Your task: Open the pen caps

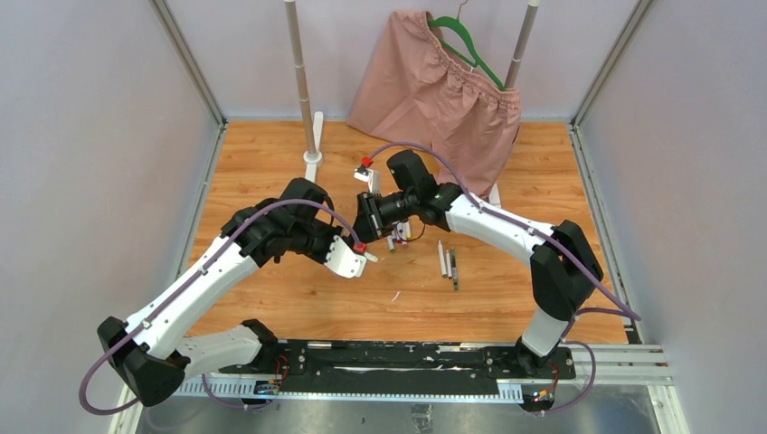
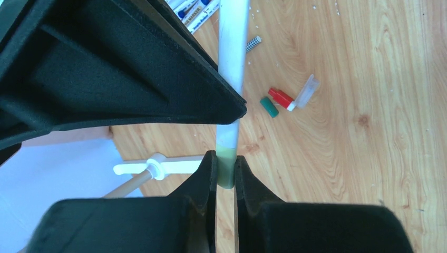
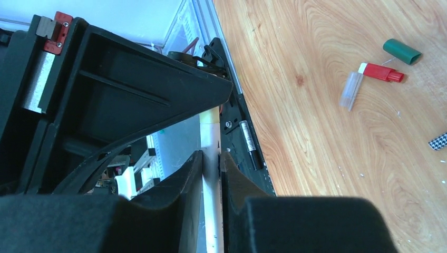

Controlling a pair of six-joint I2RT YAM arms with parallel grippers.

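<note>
My left gripper holds one pen above the middle of the table. In the left wrist view my left gripper (image 2: 225,164) is shut on the pen's green cap (image 2: 226,167), and the white barrel (image 2: 232,58) runs up past the other gripper's black finger. In the right wrist view my right gripper (image 3: 211,158) is part open around the same white barrel (image 3: 210,132). In the top view the left gripper (image 1: 369,256) and right gripper (image 1: 369,226) meet close together. Loose on the wood lie a dark green cap (image 2: 269,107), a red piece (image 2: 280,98) and a clear piece (image 2: 307,90). Other pens (image 1: 447,262) lie to the right.
A small checkered piece (image 2: 253,43) lies near the loose caps. More pens (image 1: 398,237) lie under the right gripper. Pink shorts (image 1: 434,95) on a green hanger hang from a rack with two poles (image 1: 301,81) at the back. Walls enclose the table on both sides.
</note>
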